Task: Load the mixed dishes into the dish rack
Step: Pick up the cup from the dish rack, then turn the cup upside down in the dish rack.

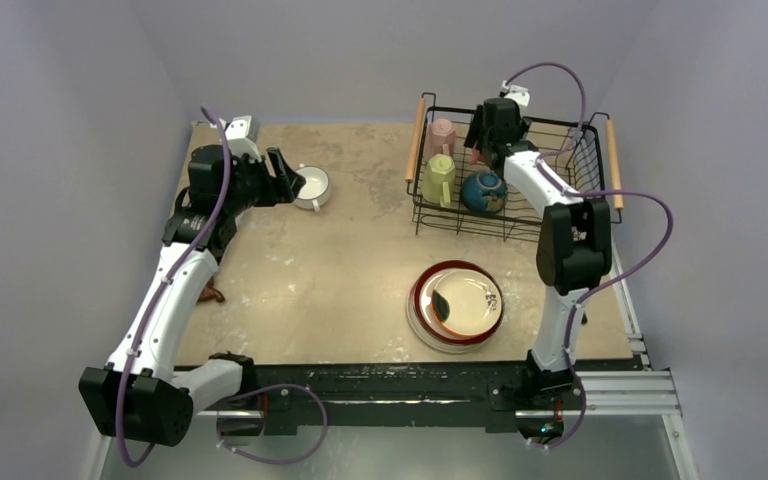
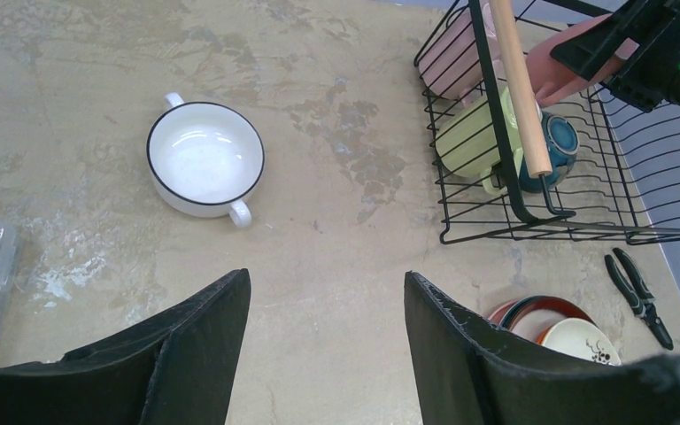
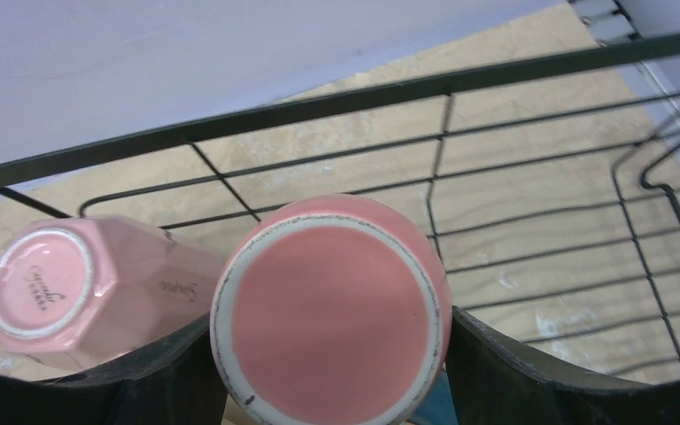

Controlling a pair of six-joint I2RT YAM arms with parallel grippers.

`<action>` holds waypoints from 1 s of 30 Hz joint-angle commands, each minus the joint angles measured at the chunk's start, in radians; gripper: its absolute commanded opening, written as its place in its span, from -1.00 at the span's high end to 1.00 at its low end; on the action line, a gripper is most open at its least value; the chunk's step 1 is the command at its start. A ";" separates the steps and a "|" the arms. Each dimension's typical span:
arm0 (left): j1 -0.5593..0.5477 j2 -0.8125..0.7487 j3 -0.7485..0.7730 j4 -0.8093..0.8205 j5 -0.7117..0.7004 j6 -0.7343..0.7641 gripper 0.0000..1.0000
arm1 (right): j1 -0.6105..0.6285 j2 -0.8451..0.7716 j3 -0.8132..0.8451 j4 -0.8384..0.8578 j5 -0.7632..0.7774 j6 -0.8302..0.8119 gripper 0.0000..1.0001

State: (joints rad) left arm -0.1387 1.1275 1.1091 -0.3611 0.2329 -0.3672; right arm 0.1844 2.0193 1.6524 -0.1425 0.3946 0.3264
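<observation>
Right hand (image 3: 329,326) grasping salmon mug (image 3: 332,266) inside dish rack (image 3: 447,84); left hand (image 2: 328,279) released, empty.
Top: white mug (image 1: 313,186) on table (image 1: 340,270) just ahead of left hand; pale pink mug (image 1: 441,135), yellow-green mug (image 1: 439,180) and teal bowl (image 1: 484,192) in dish rack beside right hand; plates (image 1: 457,305) stacked well apart from both hands. Left wrist: white mug ahead-left of spread fingers, black pliers (image 2: 637,297) far right. Right wrist: salmon mug base-up between fingers, pale pink mug just left.

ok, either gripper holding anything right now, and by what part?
Right gripper holds the salmon mug by its side walls, base facing the wrist camera. Left gripper is open and empty.
</observation>
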 commanded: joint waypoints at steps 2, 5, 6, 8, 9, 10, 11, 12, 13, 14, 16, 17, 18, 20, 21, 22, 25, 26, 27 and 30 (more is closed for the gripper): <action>0.011 -0.008 0.051 0.019 0.024 -0.019 -0.26 | -0.058 -0.142 -0.074 0.079 0.160 0.076 1.00; 0.013 -0.011 0.053 0.016 0.030 -0.025 -0.26 | -0.100 -0.181 -0.127 0.071 0.195 0.102 1.00; 0.013 -0.013 0.052 0.015 0.030 -0.027 -0.26 | -0.117 -0.190 -0.141 0.074 0.188 0.111 1.00; 0.013 -0.017 0.050 0.016 0.032 -0.028 -0.26 | -0.159 -0.189 -0.148 0.062 0.165 0.126 1.00; 0.013 -0.018 0.049 0.017 0.033 -0.030 -0.26 | -0.176 -0.185 -0.146 0.061 0.136 0.116 1.00; 0.013 -0.018 0.048 0.017 0.035 -0.031 -0.26 | -0.181 -0.179 -0.146 0.073 0.107 0.093 1.00; 0.013 -0.017 0.048 0.017 0.037 -0.032 -0.26 | -0.204 -0.169 -0.139 0.075 0.088 0.074 1.00; 0.013 -0.016 0.047 0.019 0.039 -0.033 -0.26 | -0.218 -0.158 -0.128 0.060 0.086 0.065 1.00; 0.013 -0.015 0.047 0.019 0.040 -0.035 -0.26 | -0.230 -0.147 -0.121 0.050 0.087 0.066 1.00; 0.013 -0.013 0.047 0.019 0.041 -0.036 -0.26 | -0.246 -0.144 -0.122 0.044 0.076 0.072 1.00; 0.013 -0.009 0.050 0.020 0.046 -0.039 -0.26 | -0.272 -0.149 -0.137 0.053 0.036 0.081 1.00; 0.013 -0.007 0.050 0.020 0.049 -0.040 -0.25 | -0.279 -0.154 -0.141 0.053 0.030 0.082 1.00; 0.014 -0.005 0.052 0.020 0.050 -0.042 -0.26 | -0.284 -0.157 -0.143 0.050 0.023 0.078 1.00; 0.014 -0.002 0.052 0.021 0.055 -0.045 -0.25 | -0.285 -0.175 -0.149 0.023 0.021 0.066 1.00; 0.014 -0.002 0.053 0.022 0.058 -0.048 -0.25 | -0.284 -0.188 -0.153 -0.002 0.030 0.075 1.00; 0.014 0.001 0.052 0.022 0.060 -0.050 -0.25 | -0.286 -0.202 -0.164 -0.024 0.012 0.089 1.00; 0.014 0.007 0.052 0.022 0.067 -0.056 -0.25 | -0.284 -0.258 -0.213 -0.087 0.001 0.107 1.00; 0.014 0.008 0.052 0.022 0.069 -0.058 -0.25 | -0.284 -0.283 -0.234 -0.104 -0.007 0.113 1.00; 0.015 0.008 0.053 0.023 0.074 -0.061 -0.25 | -0.283 -0.308 -0.256 -0.122 -0.013 0.121 1.00; 0.014 0.009 0.055 0.022 0.080 -0.065 -0.25 | -0.283 -0.398 -0.348 -0.178 0.019 0.151 1.00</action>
State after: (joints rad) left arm -0.1310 1.1366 1.1095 -0.3611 0.2855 -0.4107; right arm -0.0998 1.7924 1.3621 -0.2886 0.3847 0.4271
